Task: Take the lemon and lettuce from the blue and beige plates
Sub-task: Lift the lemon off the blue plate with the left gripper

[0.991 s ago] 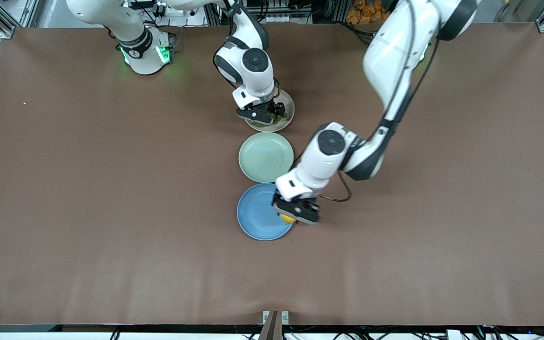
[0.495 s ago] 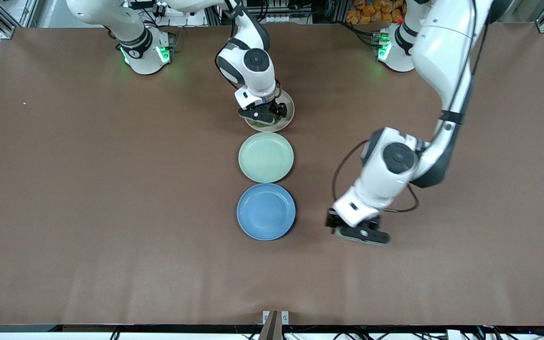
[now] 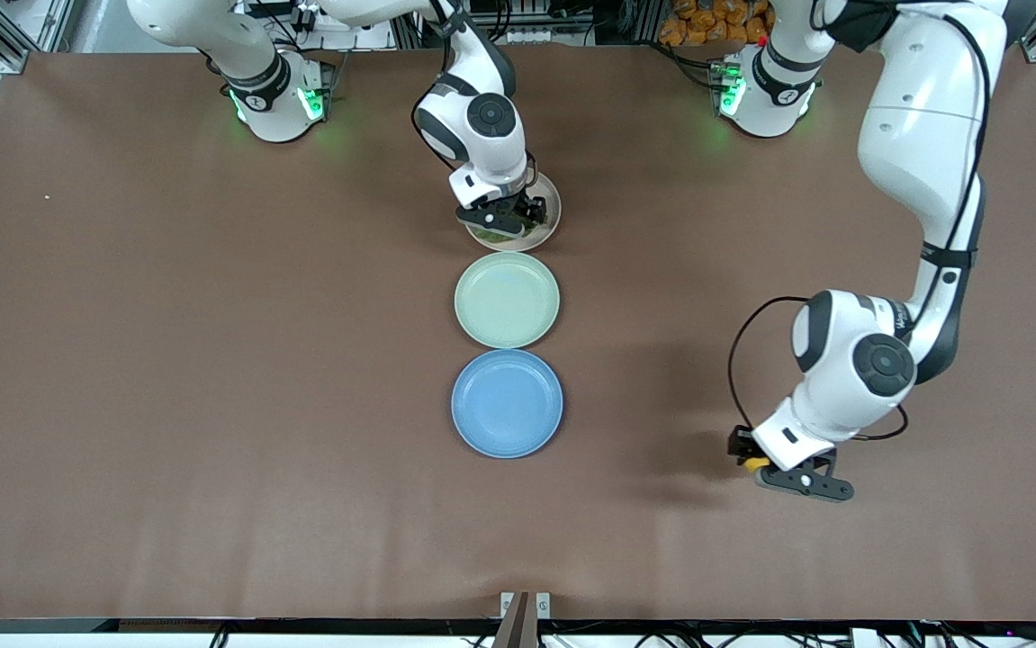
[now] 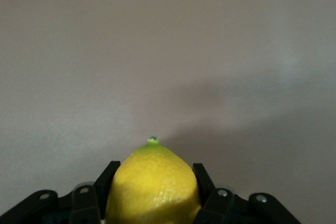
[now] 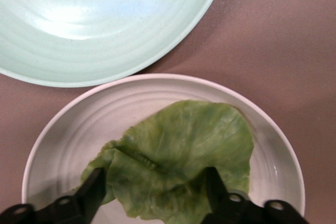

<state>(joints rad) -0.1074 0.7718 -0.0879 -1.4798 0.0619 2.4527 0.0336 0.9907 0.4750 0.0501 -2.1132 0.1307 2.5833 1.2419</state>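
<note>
Front view: the left claw [image 3: 774,470] carries the lemon [image 3: 755,464] over bare surface [image 3: 211,405], well clear of the blue plate [image 3: 507,403].

Left wrist view: fingers [image 4: 203,182] clamp the lemon; its round skin could slip.

Right wrist view: the right claw [image 5: 155,190] straddles lettuce [image 5: 184,156] on the beige plate [image 5: 63,129]; the thin leaf might tear.

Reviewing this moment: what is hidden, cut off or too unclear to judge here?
- Lemon: its lower part is cut off by the left wrist view's edge; in the front view the left end effector covers most of it.
- Lettuce: the front view hides most of it under the right end effector, but the right wrist view shows it still on the beige plate.
- Beige plate: part of its rim is cut off in the right wrist view.
</note>
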